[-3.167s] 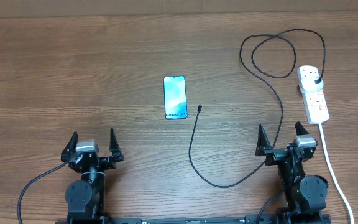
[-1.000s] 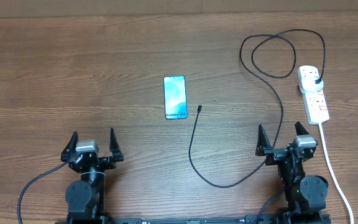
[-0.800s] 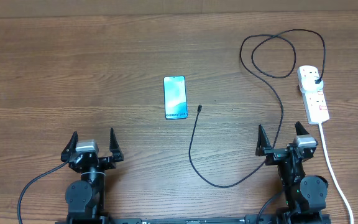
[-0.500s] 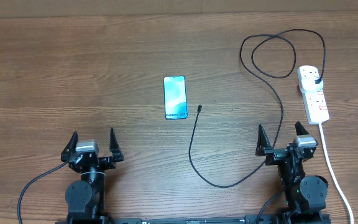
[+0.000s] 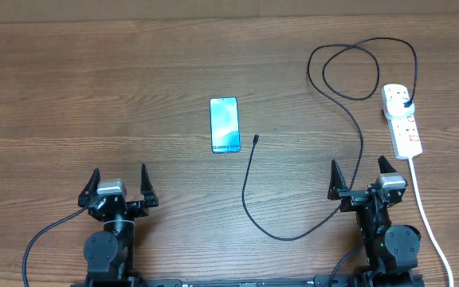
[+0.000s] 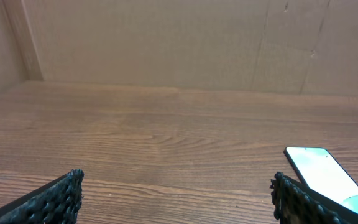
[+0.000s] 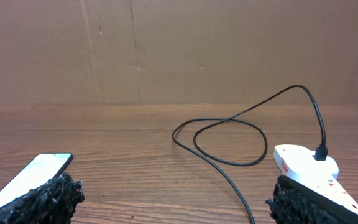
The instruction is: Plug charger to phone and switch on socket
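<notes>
charger (image 5: 244, 190) plugged in socket (image 5: 402, 121), phone (image 5: 224, 125) lying apart

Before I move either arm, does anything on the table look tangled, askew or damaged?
Nothing looks damaged. The charger crosses itself in a loose loop near the socket, where its plug already sits. Its connector tip lies free beside the phone, not plugged in.

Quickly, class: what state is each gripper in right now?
Left gripper: open, holding nothing.
Right gripper: open, holding nothing.
</notes>
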